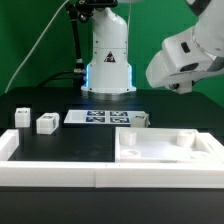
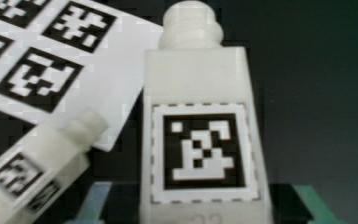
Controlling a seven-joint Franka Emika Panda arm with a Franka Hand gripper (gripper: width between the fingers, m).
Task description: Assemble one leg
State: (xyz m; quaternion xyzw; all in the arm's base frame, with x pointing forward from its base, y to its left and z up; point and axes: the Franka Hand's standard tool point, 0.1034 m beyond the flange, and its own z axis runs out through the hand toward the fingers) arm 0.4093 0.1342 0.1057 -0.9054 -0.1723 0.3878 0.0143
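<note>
In the wrist view a white leg (image 2: 202, 120) fills the middle, with a square marker tag on the face toward the camera and a rounded peg at its far end. My gripper (image 2: 208, 208) is shut on it, one finger on each side of its near end. Behind it lies a second white leg (image 2: 37, 165) with its own tag, next to the marker board (image 2: 51, 50). In the exterior view the arm's white hand (image 1: 180, 58) hangs high at the right; only a little of its fingers and the held leg shows there.
Two small white blocks (image 1: 22, 117) (image 1: 46, 123) stand at the exterior view's left, and another small part (image 1: 143, 118) lies beside the marker board (image 1: 100, 117). A large white tray-like piece (image 1: 165, 150) lies at the right. A white rim (image 1: 55, 172) runs along the front.
</note>
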